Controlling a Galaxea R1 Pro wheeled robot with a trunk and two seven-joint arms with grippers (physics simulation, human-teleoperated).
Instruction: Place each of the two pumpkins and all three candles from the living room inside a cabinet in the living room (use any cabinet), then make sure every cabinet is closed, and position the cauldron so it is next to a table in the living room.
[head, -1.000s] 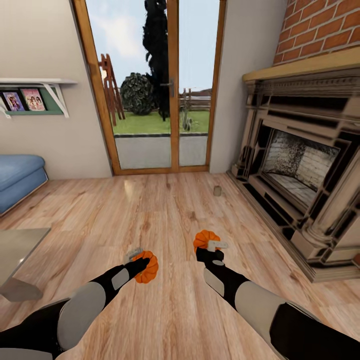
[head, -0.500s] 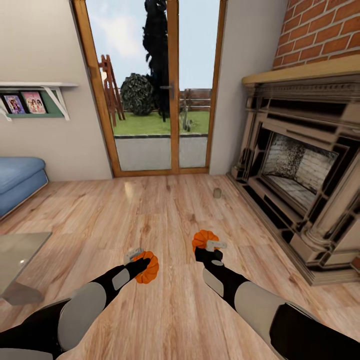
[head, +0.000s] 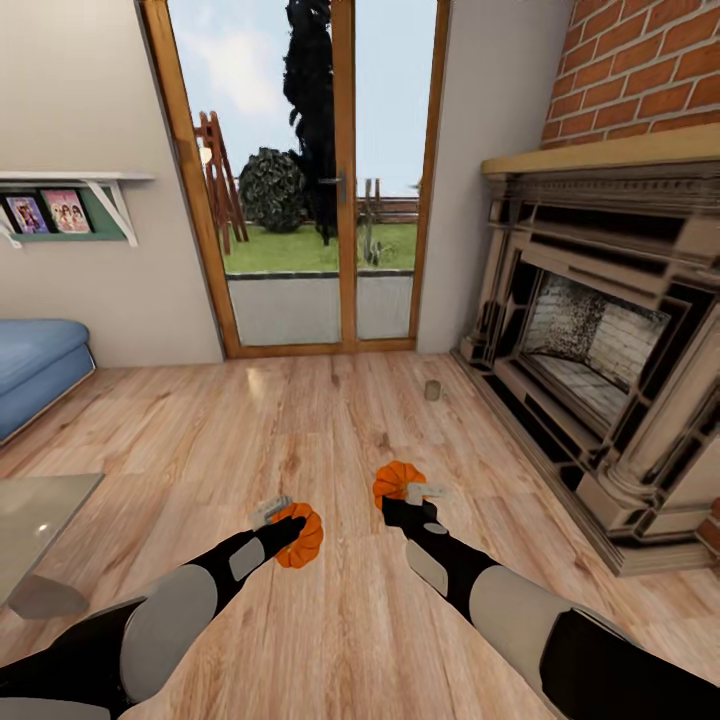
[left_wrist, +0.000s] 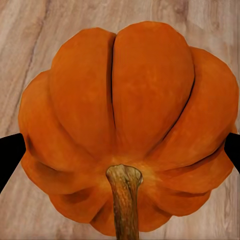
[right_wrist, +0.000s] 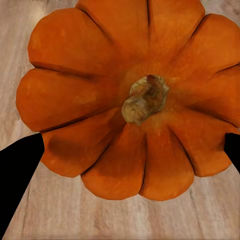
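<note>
We grip a pumpkin (head: 299, 534) between our left gripper's (head: 283, 520) jaws, another (head: 397, 480) between our right gripper's (head: 412, 494). Well ahead, probably a candle (head: 432, 390) stands on the floor (head: 330, 420).

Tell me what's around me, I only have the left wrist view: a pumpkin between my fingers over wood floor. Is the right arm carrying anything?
Observer: Yes. The right gripper is shut on the second pumpkin, its stem facing that wrist camera.
Operator: Any candles in sight?
Observer: One candle stands on the floor ahead, close to the fireplace on the right.
Operator: Where's the table?
Observer: A corner of the glass table shows low on the left, beside your left arm. The left gripper holds its pumpkin above bare floor, clear of that table.
</note>
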